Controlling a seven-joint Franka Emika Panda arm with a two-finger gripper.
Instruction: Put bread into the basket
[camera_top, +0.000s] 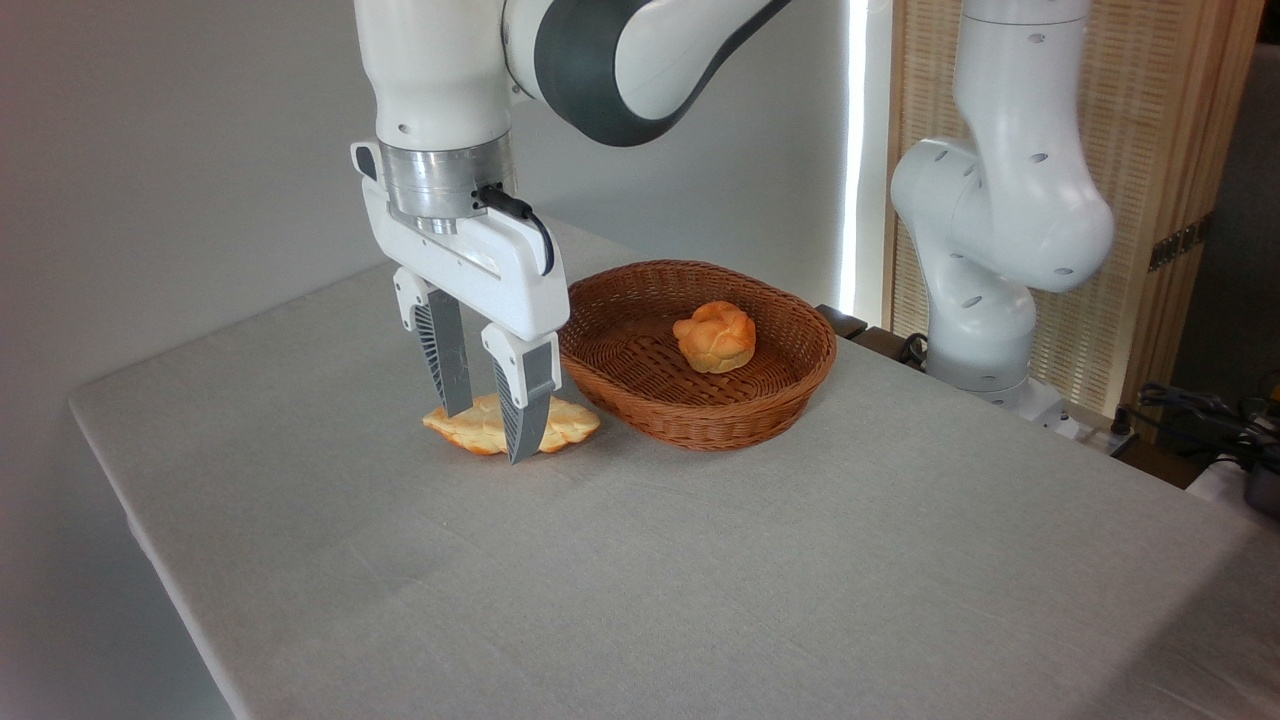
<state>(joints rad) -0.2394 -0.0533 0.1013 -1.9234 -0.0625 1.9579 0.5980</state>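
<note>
Straddling bread (575, 421) | tool (490, 425) fingers apart | loaf flat, long axis left-right | beside basket (790, 395)

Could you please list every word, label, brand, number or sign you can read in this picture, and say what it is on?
None: no readable text shows anywhere.
The gripper, the bread, the basket, the bun and the table carry no visible lettering.
A small dark plate on the wooden screen at the right is too small to tell if it bears any writing.
</note>
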